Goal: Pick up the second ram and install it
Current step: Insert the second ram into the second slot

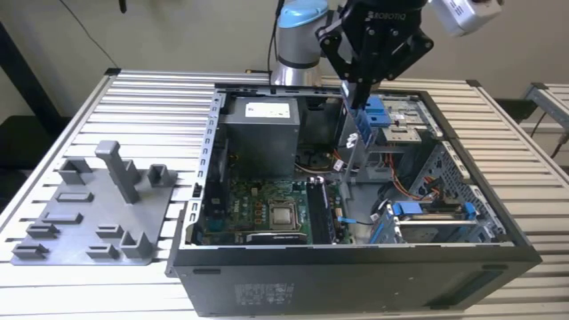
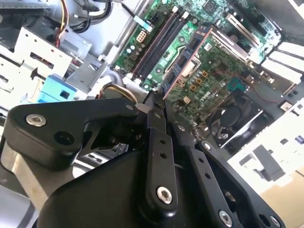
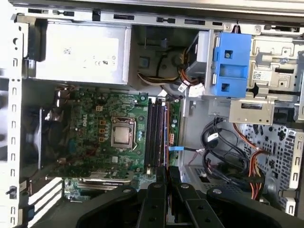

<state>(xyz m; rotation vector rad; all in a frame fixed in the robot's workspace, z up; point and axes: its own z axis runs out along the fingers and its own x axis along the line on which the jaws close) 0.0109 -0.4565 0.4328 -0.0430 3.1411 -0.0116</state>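
**Robot arm holds memory stick over open computer**

A Universal Robots arm's black gripper (image 1: 360,99) hangs above an open computer case (image 1: 356,280), which lies on its side on a slatted metal counter (image 1: 133,107). In the second wrist view the fingers (image 2: 154,128) are drawn in narrow and pinch the second ram (image 2: 186,64). The ram is a slim board with black chips and a pale label, and it juts out from the fingertips. It is in the air over the green motherboard (image 2: 209,80), clear of the board and not seated in anything. The long dark memory slots (image 2: 159,42) run beside the held stick in that view, apart from it.

The first wrist view looks down past the fingers into the case. There the square processor socket (image 3: 122,133) sits near the middle of the motherboard, with the slots just beside it. The grey power supply (image 3: 78,52) fills the far corner of the case. A blue drive-bay clip (image 3: 231,64) stands on the metal drive cage.

In the exterior view the gripper is high above the memory slots. A grey plastic tray (image 1: 98,220) with upright posts rests on the counter beside the case, at the exterior view's left and well apart from the gripper.
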